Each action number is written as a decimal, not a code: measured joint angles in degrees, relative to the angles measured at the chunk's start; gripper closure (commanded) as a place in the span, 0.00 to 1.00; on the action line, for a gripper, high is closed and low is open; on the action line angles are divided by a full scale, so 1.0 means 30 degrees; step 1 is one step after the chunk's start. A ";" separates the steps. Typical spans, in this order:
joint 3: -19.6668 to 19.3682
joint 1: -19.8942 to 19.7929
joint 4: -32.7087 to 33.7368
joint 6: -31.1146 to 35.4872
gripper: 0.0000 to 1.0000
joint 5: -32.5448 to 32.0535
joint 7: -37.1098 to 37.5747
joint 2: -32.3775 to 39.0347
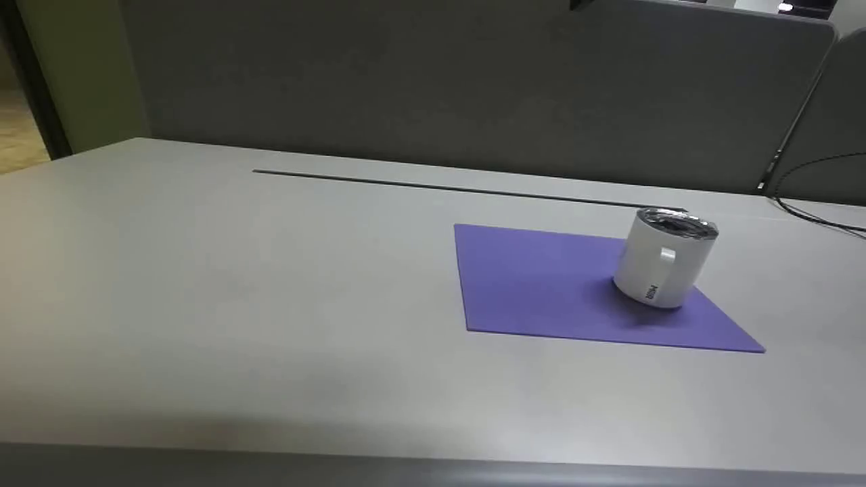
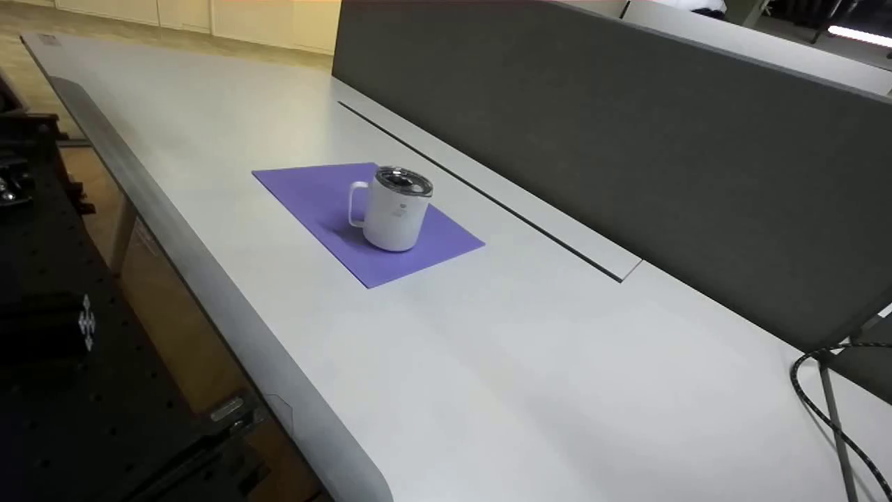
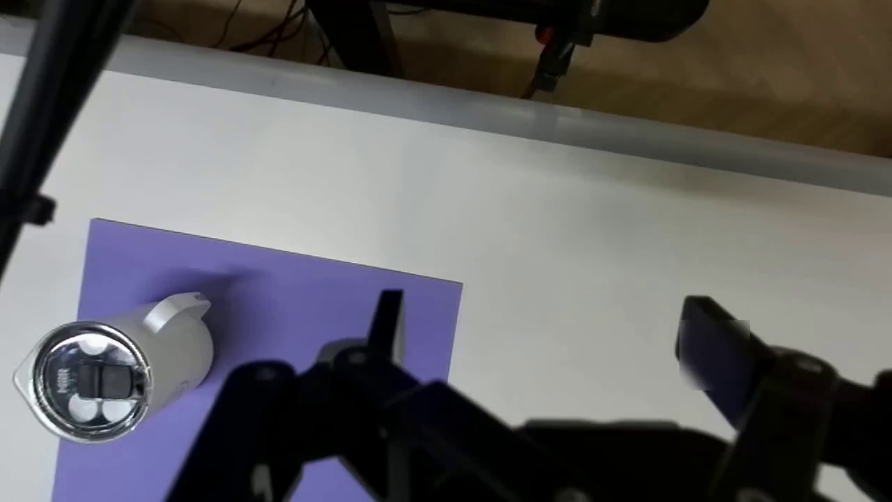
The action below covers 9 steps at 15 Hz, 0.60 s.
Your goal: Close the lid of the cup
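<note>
The cup (image 1: 649, 264) is a short white mug with a handle, upright on a purple mat in both exterior views (image 2: 394, 223). The lid (image 2: 404, 180) sits on its top, see-through with a dark silvery rim; it also shows in an exterior view (image 1: 676, 224). In the wrist view, the cup (image 3: 178, 355) is at the lower left, with the lid (image 3: 90, 382) facing the camera. The lid has a dark sliding tab; whether its opening is covered I cannot tell. My gripper (image 3: 543, 307) is open and empty, to the right of the cup and apart from it.
The purple mat (image 1: 534, 284) lies on the white table (image 2: 488, 390). A grey partition (image 2: 627, 153) stands along the table's back edge. A dark cable (image 2: 829, 418) lies at one end. A black bar (image 3: 52, 90) crosses the wrist view's upper left.
</note>
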 measured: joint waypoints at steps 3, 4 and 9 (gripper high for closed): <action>-0.0026 -0.0005 -0.0008 0.0181 0.00 -0.0301 0.0006 0.0000; -0.0100 -0.0030 -0.0013 0.0500 0.00 -0.0818 -0.0020 0.0000; -0.1935 -0.1384 0.0136 0.2792 0.00 -0.5310 -0.3008 -0.0024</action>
